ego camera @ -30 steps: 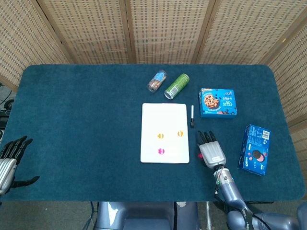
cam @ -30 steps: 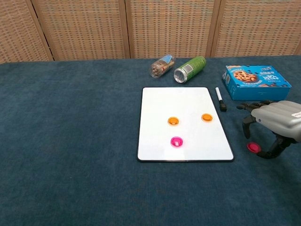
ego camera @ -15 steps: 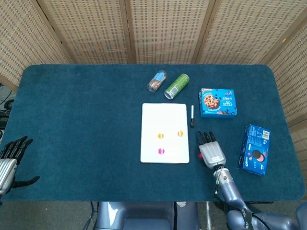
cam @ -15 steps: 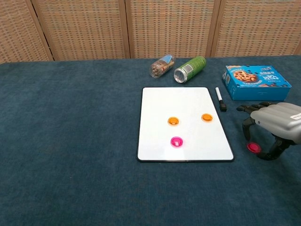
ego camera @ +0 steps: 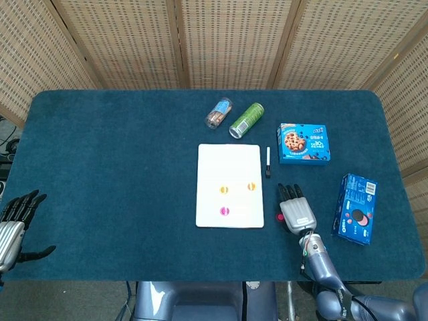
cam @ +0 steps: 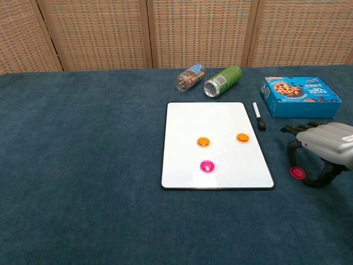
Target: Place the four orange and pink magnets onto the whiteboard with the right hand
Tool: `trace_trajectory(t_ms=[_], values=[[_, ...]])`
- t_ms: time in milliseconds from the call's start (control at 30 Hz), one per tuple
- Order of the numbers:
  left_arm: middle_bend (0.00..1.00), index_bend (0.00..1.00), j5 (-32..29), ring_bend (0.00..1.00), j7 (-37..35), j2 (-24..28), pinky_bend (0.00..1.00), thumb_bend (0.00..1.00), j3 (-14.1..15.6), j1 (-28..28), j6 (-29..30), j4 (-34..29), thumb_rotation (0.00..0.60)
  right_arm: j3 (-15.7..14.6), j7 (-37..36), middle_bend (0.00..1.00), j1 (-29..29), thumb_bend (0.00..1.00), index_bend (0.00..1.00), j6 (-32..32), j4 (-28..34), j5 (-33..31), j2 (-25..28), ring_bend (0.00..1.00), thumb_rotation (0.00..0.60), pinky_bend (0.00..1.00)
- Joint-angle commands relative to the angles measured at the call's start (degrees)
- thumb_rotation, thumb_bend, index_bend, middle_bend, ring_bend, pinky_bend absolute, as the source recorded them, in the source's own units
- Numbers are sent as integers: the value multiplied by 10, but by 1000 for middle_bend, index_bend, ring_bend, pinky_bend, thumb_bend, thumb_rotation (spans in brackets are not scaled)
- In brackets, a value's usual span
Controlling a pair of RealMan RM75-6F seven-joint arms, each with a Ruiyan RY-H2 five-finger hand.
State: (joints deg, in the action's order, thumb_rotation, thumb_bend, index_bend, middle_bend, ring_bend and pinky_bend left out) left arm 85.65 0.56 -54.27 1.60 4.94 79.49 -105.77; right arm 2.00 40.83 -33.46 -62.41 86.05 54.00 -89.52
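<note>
- Head view: the whiteboard (ego camera: 229, 186) lies flat in the middle of the blue table (ego camera: 120, 174). It already carries two orange magnets (ego camera: 225, 190) and one pink magnet (ego camera: 225, 212), so by my reading three of the four are placed.
- Head view: the last pink magnet (ego camera: 279, 217) sits on the cloth just right of the board's lower corner. The right hand (ego camera: 294, 208) hangs over that spot, palm down, fingers stretched toward the marker (ego camera: 268, 162), most likely lining up for a pick.
- Head view: from above most of that magnet shows at the hand's left edge. Whether a finger touches it cannot be told here.
- Head view: the left hand (ego camera: 15, 217) waits at the near left corner, well apart from everything, fingers spread and holding nothing. It is partly cut off by the frame, as the task belongs to the other arm.
- Chest view: the right hand (cam: 320, 149) arches over the last pink magnet (cam: 298, 173), thumb and fingers curved down on either side with a gap between them. It looks apart and empty, not yet pinching.
- Chest view: the hand's outer side runs off the right edge, and the left hand is out of sight.
- Chest view: the cookie box (cam: 299, 96) and two cans (cam: 212, 80) lie behind the board, clear of the work.
</note>
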Motion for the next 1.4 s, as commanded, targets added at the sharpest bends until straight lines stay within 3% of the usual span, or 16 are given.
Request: trace_trajectory(t_ms=[33,300,600,1400], values=[[0,0,-1,0,1,0,0,0,0,0,-1,0,600,0,0,0,0,312,417,1,-1,-1,-1,0,600,0],[0,0,-1,0,1,0,0,0,0,0,-1,0,600,3,0,0,1,312,424,7,-6,-7,-1,0,600,0],[0,0,-1,0,1,-1,0,0,0,0,0,0,600,6,-14,0,4,336,522,11,-2,-3,-1,0,600,0],[0,0,-1,0,-1,1,0,0,0,1,-2,-1,600,35,3,0,-18,338,524,10,41,-12,12,0,600,0]])
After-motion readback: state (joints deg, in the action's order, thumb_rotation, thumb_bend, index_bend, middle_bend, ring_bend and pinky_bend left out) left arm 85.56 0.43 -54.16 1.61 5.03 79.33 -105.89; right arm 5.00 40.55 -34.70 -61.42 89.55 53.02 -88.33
